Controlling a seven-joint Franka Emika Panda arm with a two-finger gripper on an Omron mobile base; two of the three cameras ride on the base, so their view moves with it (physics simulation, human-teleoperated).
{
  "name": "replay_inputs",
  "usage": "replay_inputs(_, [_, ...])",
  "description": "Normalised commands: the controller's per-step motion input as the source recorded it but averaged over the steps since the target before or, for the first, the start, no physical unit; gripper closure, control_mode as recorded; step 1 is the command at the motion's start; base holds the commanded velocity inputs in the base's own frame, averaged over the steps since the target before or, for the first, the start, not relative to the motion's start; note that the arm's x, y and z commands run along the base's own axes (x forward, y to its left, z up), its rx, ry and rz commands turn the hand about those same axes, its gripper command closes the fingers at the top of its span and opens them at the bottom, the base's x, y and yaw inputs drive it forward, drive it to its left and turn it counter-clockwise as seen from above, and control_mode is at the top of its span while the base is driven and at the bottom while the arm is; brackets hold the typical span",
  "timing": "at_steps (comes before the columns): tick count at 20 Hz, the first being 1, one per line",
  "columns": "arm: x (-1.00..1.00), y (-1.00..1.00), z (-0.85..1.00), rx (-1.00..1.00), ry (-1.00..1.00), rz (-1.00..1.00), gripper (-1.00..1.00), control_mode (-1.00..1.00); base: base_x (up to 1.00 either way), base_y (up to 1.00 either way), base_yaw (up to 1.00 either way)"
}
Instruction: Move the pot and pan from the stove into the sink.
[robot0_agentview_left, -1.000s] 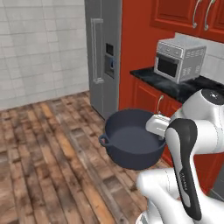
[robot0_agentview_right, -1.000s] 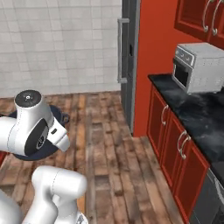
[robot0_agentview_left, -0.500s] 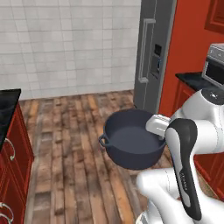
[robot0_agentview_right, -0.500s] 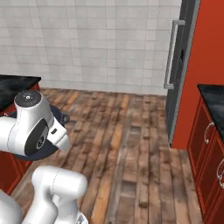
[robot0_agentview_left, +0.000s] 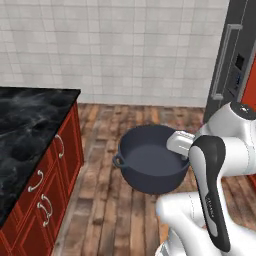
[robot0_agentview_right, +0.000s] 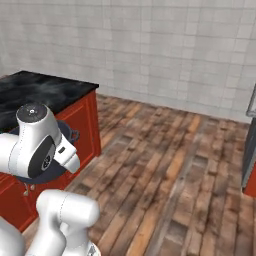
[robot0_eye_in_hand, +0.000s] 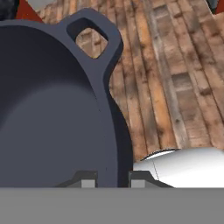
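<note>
The deep dark blue-grey pot (robot0_agentview_left: 150, 165) hangs in the air over the wooden floor, upright and empty. My gripper (robot0_eye_in_hand: 113, 180) is shut on its rim on the side nearest the arm, one fingertip (robot0_eye_in_hand: 87, 180) inside the wall and the other outside. One loop handle (robot0_eye_in_hand: 94, 33) points away from the hand. In the right base view the pot (robot0_agentview_right: 68, 133) peeks out from behind my arm. My hand (robot0_agentview_left: 179, 143) sits at the pot's right edge in the left base view. The pan, the stove and the sink are out of view.
A black marbled countertop (robot0_agentview_left: 30, 125) on red cabinets (robot0_agentview_left: 47, 195) stands close at the left, also seen as the countertop (robot0_agentview_right: 45, 90) in the right base view. A grey fridge (robot0_agentview_left: 232, 65) stands at the far right. A tiled wall (robot0_agentview_left: 110, 50) lies ahead, with wooden floor (robot0_agentview_right: 165, 165) between.
The whole scene has swung to the right as the base turns: the fridge has slid to the edge and a black counter has come in at the left. The pot stays in my grip.
</note>
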Motion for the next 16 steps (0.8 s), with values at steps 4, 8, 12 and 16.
replay_inputs(4, [0.0,0.0,0.0,0.0,0.0,0.0,1.0,1.0,-0.04,0.0,0.5])
replay_inputs(8, [0.0,0.0,0.0,0.0,0.0,0.0,1.0,1.0,-0.05,0.0,0.5])
replay_inputs(12, [0.0,0.0,0.0,0.0,0.0,0.0,1.0,1.0,-0.05,0.0,0.5])
replay_inputs(16, [0.0,0.0,0.0,0.0,0.0,0.0,1.0,1.0,-0.05,0.0,0.5])
